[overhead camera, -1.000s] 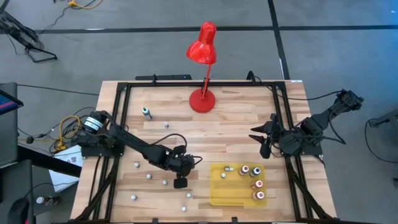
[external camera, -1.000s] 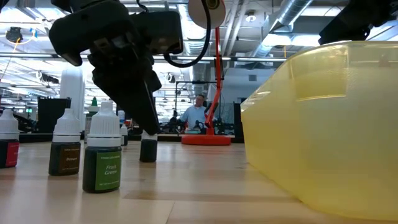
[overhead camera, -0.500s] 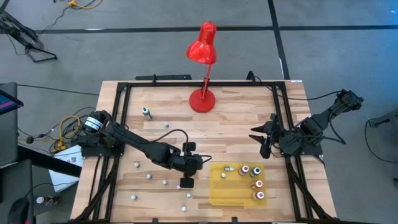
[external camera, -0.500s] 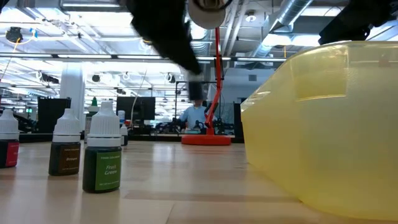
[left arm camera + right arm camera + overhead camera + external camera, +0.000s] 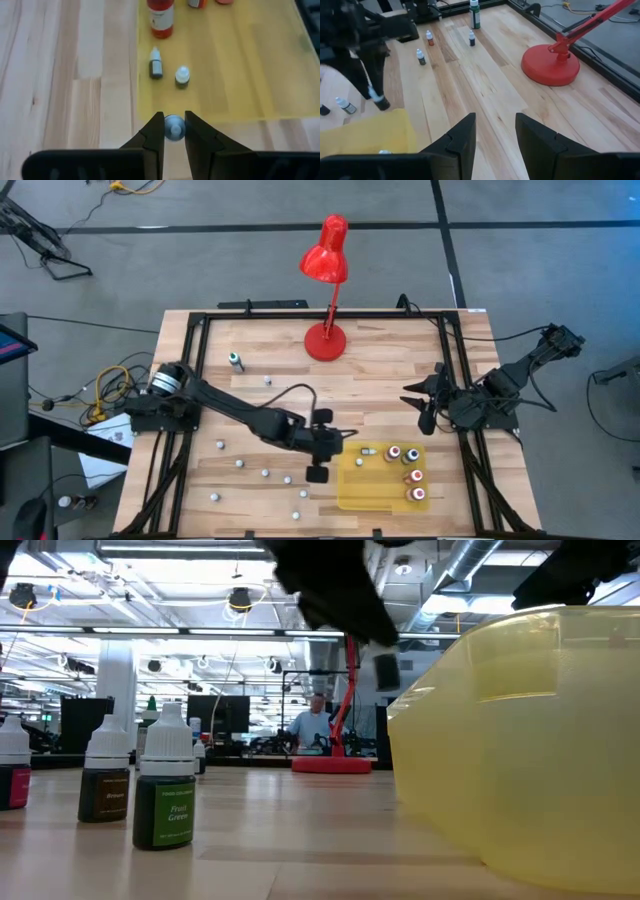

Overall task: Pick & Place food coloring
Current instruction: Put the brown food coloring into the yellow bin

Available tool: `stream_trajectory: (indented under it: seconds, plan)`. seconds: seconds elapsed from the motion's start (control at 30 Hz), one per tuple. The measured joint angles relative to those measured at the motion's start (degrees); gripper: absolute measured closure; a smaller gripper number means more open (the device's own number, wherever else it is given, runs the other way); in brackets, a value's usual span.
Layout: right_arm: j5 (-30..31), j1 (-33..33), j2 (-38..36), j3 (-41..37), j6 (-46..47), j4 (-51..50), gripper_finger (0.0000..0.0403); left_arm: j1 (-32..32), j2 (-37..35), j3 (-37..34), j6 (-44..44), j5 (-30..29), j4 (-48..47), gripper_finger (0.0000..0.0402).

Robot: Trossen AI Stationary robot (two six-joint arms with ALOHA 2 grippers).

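While held off the table: bottle (image 5: 173, 127), dark body, pale cap, clamped between left gripper (image 5: 174, 131) fingers.
Left gripper position: at the far-left corner of the yellow tray (image 5: 352, 489), just short of its rim.
Tray contents: several bottles; two small ones (image 5: 156, 63) near the left rim, red-filled ones (image 5: 395, 453) toward the right.
Loose bottles: several (image 5: 265, 474) on the table's front-left area; three (image 5: 164, 778) stand upright at the near edge.
Right gripper (image 5: 495, 131): parted, grasping nothing, waiting at the table's right edge.
Lamp (image 5: 326, 338): back edge, centre.

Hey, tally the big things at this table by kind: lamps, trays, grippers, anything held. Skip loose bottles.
Red lamp: 1
Yellow tray: 1
Grippers: 2, left gripper, right gripper
Food coloring bottle held in left jaws: 1
Total: 5
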Motion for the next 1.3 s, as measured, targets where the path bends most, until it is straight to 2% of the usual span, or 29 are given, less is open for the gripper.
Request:
stream_trajectory:
  seconds: [0.2,0.37,0.77,1.3]
  plan:
    - [-0.02,0.00,0.04,0.01,0.00,0.21,0.0274,-0.07,7.09,10.11,2.95,1.10,-5.98,0.0359]
    - [0.01,-0.02,0.02,0.01,0.00,0.25,0.0274,-1.08,11.53,15.27,3.17,1.20,-9.85,0.0360]
    - [0.00,0.00,0.02,0.01,0.00,0.43,0.0274,-1.15,15.41,16.19,3.20,3.45,-4.82,0.0360]
    - [0.00,-0.04,0.04,0.01,0.00,2.40,0.0274,-0.21,17.53,16.06,2.65,4.26,-5.19,0.0351]
